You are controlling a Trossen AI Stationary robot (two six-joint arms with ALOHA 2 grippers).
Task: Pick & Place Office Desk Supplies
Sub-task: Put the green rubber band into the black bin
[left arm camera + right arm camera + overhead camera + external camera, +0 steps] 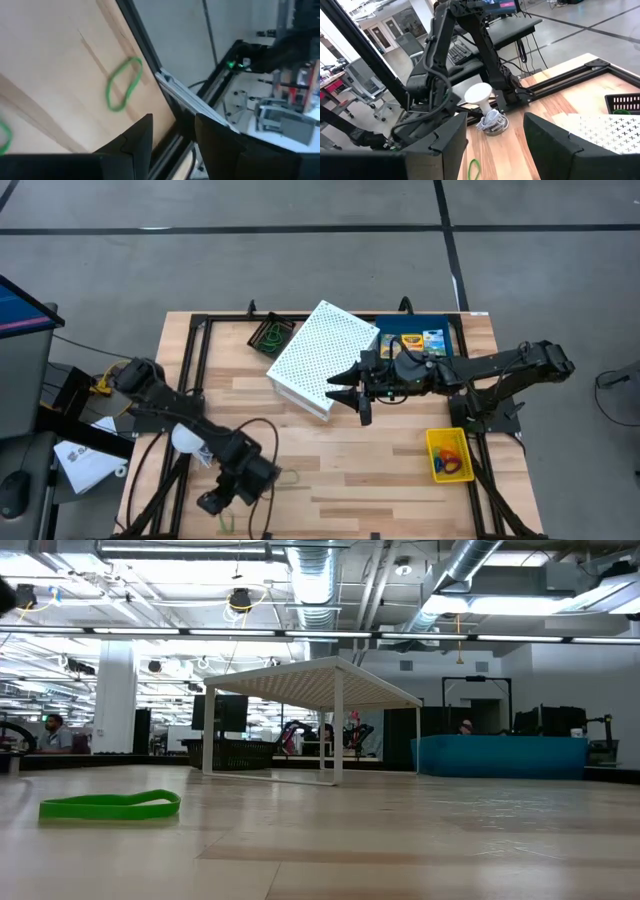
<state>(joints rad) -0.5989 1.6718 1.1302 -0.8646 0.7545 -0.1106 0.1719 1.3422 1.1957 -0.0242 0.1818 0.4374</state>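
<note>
Wood tabletop [360,460], grey concrete floor [300,260]

Non-task stuff on & around the bench

White perforated stand [322,358] sits tilted mid-table on the wood tabletop [350,465], w/ thin legs in the low view. White round bulb thing [480,96] stands on a coiled cable base near the table's left edge. Papers [88,462] lie on the floor at the left; a monitor corner [22,308] shows above them. Person seated [53,730] far back in the room.
</note>
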